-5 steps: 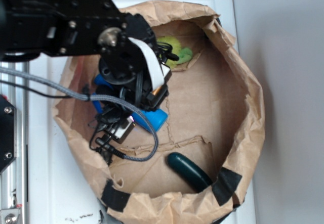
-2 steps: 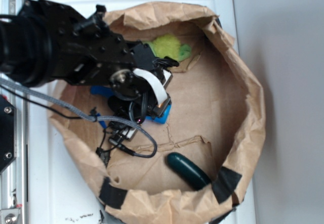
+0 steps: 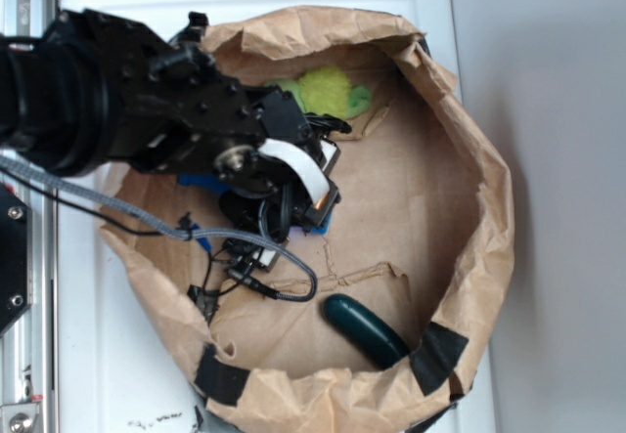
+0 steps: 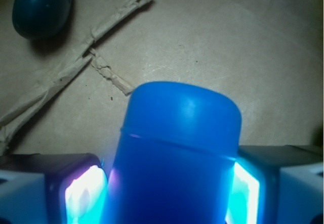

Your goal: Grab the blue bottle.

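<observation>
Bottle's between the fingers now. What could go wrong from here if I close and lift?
1. In the wrist view the blue bottle is smooth and rounded between the gripper pads; it may slip or squirt out as they squeeze.
2. Loose cables hang below the arm, close to the paper bag floor, and could drag or snag on the crumpled wall.
3. The green plush toy sits just beyond the arm and could get nudged.

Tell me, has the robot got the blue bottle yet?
Nearly. Done: the gripper has reached the bright blue smooth plastic bottle, with one finger on each side in the wrist view. In hand: the squeeze; whether it is firm I cannot tell. Left: lifting it off the brown paper.
</observation>
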### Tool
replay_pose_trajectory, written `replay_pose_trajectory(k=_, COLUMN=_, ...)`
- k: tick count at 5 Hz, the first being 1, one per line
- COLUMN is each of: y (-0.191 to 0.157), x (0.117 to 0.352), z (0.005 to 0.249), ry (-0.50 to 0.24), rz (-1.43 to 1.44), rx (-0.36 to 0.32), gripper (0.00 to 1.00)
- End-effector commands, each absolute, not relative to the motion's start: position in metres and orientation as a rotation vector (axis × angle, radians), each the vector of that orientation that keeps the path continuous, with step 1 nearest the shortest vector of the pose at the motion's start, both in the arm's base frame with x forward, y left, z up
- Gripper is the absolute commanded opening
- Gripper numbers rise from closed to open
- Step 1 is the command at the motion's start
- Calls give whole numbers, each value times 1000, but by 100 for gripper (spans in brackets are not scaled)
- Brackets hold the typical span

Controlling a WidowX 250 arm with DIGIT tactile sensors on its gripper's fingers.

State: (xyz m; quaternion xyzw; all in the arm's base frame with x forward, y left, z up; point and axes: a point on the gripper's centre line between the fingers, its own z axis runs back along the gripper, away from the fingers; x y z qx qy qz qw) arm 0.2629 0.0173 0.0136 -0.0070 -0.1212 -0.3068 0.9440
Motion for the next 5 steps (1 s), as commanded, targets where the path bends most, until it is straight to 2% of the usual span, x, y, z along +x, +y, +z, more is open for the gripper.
replay_pose_trajectory(k=1, y=9, x=270, z=89, ry=-256, rz=-625, rx=-107, gripper=0)
replay_pose_trajectory(k=2, y=12, x=275, z=118, ry=-241, rz=-612, rx=-135, gripper=0)
replay_pose_trajectory(k=3, y=15, x=278, z=135, ry=-253, rz=-580, rx=-160, gripper=0)
replay_pose_trajectory(k=5, y=17, x=277, z=142, ry=-236, rz=-555, rx=-174, gripper=0)
